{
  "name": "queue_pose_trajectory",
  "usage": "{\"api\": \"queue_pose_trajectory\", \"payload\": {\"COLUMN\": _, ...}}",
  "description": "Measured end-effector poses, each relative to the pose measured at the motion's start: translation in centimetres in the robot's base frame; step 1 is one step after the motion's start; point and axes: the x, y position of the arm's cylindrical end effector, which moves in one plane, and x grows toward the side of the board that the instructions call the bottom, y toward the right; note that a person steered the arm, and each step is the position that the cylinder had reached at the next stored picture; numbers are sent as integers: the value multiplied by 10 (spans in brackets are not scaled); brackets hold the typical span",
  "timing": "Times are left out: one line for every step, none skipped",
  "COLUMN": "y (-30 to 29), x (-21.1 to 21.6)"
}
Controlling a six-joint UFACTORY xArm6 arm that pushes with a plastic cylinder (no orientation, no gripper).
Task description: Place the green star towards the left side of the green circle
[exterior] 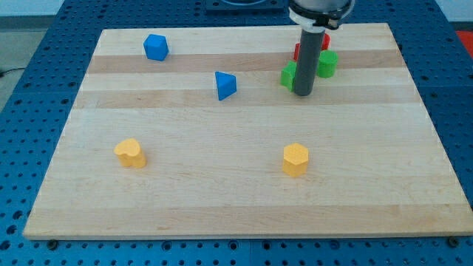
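Note:
My tip (pixel 304 93) rests on the board near the view's top right. A green block (pixel 287 74), partly hidden by the rod, sits just to the left of the rod and touches or nearly touches it; its shape looks like the star. Another green block (pixel 327 63), rounder, sits just to the right of the rod. A red block (pixel 323 41) lies behind the rod, mostly hidden.
A blue block (pixel 156 47) lies at the top left. A blue triangular block (pixel 225 85) lies left of the green pair. A yellow block (pixel 131 153) sits at the lower left and a yellow hexagonal block (pixel 295 159) at the lower middle.

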Motion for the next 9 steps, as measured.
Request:
{"api": "queue_pose_trajectory", "payload": {"y": -54, "x": 19}}
{"api": "queue_pose_trajectory", "payload": {"y": -35, "x": 8}}
{"api": "queue_pose_trajectory", "payload": {"y": 25, "x": -26}}
{"api": "queue_pose_trajectory", "payload": {"y": 44, "x": -47}}
{"api": "queue_pose_trajectory", "payload": {"y": 20, "x": 5}}
{"api": "queue_pose_trajectory", "payload": {"y": -1, "x": -7}}
{"api": "queue_pose_trajectory", "payload": {"y": -32, "x": -56}}
{"api": "queue_pose_trajectory", "payload": {"y": 9, "x": -61}}
{"api": "queue_pose_trajectory", "payload": {"y": -76, "x": -38}}
